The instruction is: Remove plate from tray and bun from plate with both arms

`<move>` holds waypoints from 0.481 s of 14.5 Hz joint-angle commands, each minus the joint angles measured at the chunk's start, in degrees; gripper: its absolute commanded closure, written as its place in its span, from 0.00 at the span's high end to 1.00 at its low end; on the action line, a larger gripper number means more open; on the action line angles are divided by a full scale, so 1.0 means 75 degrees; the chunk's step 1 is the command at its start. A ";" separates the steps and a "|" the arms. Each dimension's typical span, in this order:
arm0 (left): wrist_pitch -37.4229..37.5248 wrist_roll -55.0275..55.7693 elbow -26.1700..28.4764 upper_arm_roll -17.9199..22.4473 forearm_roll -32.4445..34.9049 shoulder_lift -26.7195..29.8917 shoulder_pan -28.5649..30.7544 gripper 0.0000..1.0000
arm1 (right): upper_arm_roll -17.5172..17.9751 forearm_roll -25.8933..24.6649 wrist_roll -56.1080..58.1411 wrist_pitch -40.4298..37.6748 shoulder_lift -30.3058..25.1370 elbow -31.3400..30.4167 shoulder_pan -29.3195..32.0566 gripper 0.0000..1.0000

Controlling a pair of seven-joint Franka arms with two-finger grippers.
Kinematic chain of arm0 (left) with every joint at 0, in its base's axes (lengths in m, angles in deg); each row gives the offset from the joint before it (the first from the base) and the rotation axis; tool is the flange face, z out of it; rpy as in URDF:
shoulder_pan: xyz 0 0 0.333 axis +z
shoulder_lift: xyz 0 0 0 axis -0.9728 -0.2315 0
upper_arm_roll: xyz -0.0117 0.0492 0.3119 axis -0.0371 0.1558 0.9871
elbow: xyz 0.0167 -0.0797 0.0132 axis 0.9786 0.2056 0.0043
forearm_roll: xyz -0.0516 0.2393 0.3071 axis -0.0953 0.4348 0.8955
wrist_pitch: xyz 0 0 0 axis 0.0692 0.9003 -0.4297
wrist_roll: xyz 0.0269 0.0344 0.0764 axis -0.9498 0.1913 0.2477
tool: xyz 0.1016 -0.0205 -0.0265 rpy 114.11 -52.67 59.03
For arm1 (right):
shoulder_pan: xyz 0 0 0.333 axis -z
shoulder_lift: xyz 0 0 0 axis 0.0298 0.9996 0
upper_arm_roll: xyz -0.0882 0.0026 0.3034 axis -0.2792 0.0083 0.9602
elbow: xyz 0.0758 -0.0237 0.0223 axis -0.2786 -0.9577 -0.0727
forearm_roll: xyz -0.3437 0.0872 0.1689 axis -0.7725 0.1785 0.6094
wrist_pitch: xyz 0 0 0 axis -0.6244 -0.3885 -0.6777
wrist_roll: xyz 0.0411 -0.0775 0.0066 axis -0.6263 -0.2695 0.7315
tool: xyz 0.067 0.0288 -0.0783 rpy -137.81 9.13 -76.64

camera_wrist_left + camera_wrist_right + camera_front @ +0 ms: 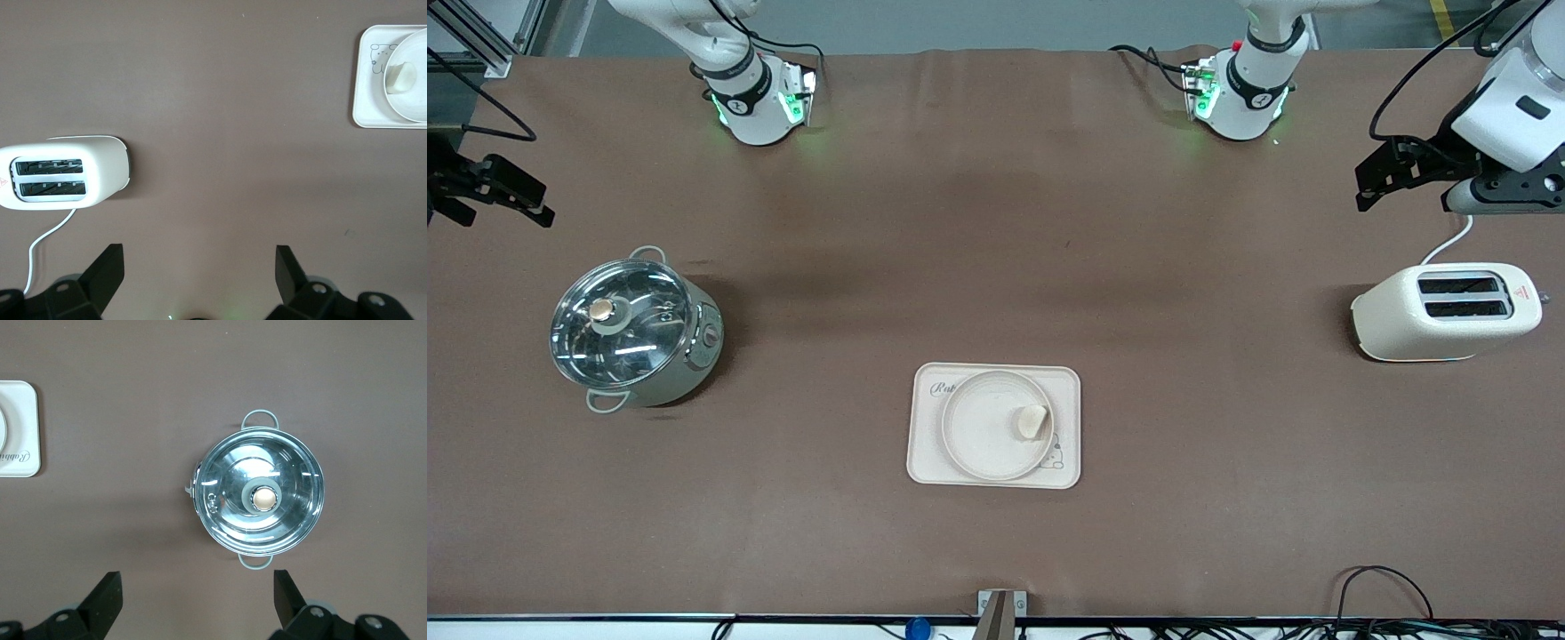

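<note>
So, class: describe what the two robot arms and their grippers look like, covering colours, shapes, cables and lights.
Both arms are white and rounded with black joint bands. The right arm and left arm glow green near their bases, and black cables trail from them. The left gripper and right gripper each have two black, wedge-shaped fingers on black bodies.

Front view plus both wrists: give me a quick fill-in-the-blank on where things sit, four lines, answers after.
1. The bun lies on the ____.
2. The plate rests on the cream ____ with a rabbit drawing.
3. The pot wears a glass ____.
4. The left gripper hangs open over bare table near the ____, while the right gripper hangs open near the pot.

Missing words: plate; tray; lid; toaster
</note>
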 commanded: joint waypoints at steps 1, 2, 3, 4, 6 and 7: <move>0.0165 -0.0142 -0.0181 0.0043 -0.0038 -0.0058 0.0001 1.00 | 0.0059 -0.0075 0.0018 0.0040 -0.0102 -0.0129 0.0057 1.00; 0.0165 -0.0142 -0.0193 0.0043 -0.0038 -0.0070 0.0001 1.00 | 0.0059 -0.0063 0.0018 0.0051 -0.0102 -0.0129 0.0057 1.00; 0.0165 -0.0142 -0.0193 0.0043 -0.0038 -0.0070 0.0001 1.00 | 0.0059 -0.0051 0.0018 0.0063 -0.0102 -0.0129 0.0057 1.00; 0.0165 -0.0154 -0.0193 0.0043 -0.0026 -0.0058 0.0001 1.00 | 0.0059 -0.0039 0.0018 0.0075 -0.0090 -0.0129 0.0057 1.00; 0.0165 -0.0142 -0.0193 0.0043 -0.0026 -0.0070 0.0001 1.00 | 0.0059 0.0077 0.0007 0.0087 -0.0079 -0.0118 0.0034 1.00; 0.0165 -0.0131 -0.0193 0.0043 -0.0026 -0.0070 0.0001 1.00 | 0.0071 0.0252 0.0007 0.0098 -0.0067 -0.0106 -0.0001 1.00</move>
